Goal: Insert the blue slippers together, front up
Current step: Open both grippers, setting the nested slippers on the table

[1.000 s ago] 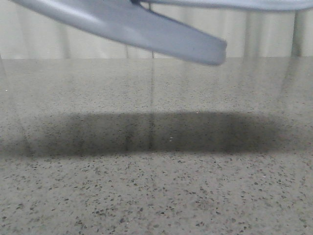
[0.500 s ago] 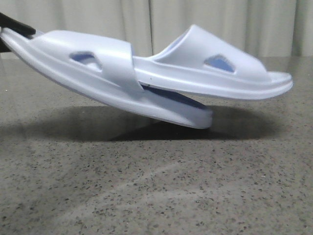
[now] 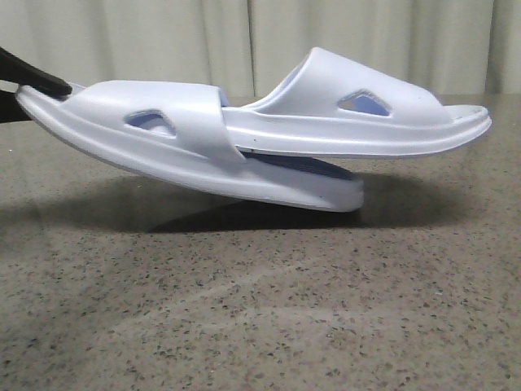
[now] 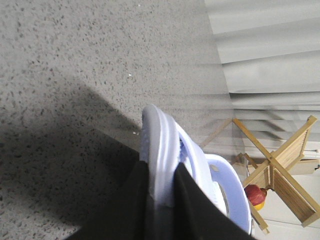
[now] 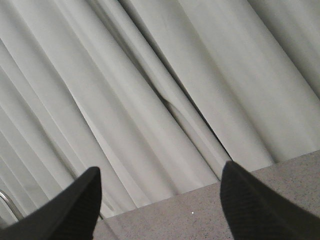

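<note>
The two blue slippers hang together low over the speckled table (image 3: 244, 318). The left slipper (image 3: 179, 122) tilts down to the right, its heel end at or just above the tabletop. The other slipper (image 3: 326, 90) passes under the left one's strap and lies nearly level, pointing right. My left gripper (image 3: 24, 94) is shut on the left slipper's toe end at the far left. In the left wrist view the black fingers (image 4: 187, 200) squeeze the thick sole (image 4: 161, 140), and the second slipper (image 4: 227, 190) shows behind. My right gripper (image 5: 160, 167) is open, holds nothing and faces the curtain.
A pale pleated curtain (image 3: 163, 41) runs behind the table's far edge. The left wrist view shows a wooden folding rack (image 4: 280, 167) and a red-and-yellow object (image 4: 255, 196) off the table. A dark shadow (image 3: 98, 208) lies under the slippers.
The joined slippers have come down from the top of the front view to just over the table, then shifted slightly right and lower. The left gripper keeps its hold.
</note>
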Motion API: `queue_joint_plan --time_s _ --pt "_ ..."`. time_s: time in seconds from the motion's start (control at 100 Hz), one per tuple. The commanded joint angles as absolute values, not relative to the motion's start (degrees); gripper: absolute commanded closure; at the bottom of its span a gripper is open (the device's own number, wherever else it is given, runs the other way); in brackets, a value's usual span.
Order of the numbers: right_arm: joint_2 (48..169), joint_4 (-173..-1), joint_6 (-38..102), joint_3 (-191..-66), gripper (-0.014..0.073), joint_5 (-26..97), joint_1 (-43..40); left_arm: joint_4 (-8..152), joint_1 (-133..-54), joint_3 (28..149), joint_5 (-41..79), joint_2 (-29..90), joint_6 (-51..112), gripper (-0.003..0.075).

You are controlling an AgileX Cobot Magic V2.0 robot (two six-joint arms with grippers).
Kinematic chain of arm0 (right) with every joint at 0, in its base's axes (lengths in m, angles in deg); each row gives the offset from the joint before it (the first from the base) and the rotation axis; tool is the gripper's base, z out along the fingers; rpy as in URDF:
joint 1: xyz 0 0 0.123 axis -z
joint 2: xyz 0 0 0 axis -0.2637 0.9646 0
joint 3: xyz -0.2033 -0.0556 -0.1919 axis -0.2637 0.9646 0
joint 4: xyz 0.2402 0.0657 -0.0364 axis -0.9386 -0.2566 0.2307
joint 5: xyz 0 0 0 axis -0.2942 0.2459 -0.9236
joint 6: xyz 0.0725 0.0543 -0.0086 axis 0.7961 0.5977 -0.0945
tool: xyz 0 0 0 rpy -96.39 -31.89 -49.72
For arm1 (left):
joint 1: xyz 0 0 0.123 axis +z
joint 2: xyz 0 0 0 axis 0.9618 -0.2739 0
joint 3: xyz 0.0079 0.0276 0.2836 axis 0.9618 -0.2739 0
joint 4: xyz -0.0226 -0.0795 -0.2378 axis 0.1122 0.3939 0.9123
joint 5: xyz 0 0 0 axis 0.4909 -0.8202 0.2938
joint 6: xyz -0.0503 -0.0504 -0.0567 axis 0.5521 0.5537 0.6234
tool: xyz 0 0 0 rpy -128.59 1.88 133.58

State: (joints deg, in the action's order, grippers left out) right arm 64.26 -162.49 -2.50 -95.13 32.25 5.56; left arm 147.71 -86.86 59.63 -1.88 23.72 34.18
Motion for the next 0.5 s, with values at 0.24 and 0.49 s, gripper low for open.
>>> queue_joint_plan --time_s 0.24,0.49 --pt "64.8 -163.3 -3.4 -96.7 0.0158 32.5 5.4 152.2 -87.4 61.4 -3.1 24.5 31.3 0.0338" --pt "64.8 -163.3 -3.4 -96.7 0.0158 32.5 5.4 148.1 -87.4 61.4 2.8 24.5 28.1 0.0254"
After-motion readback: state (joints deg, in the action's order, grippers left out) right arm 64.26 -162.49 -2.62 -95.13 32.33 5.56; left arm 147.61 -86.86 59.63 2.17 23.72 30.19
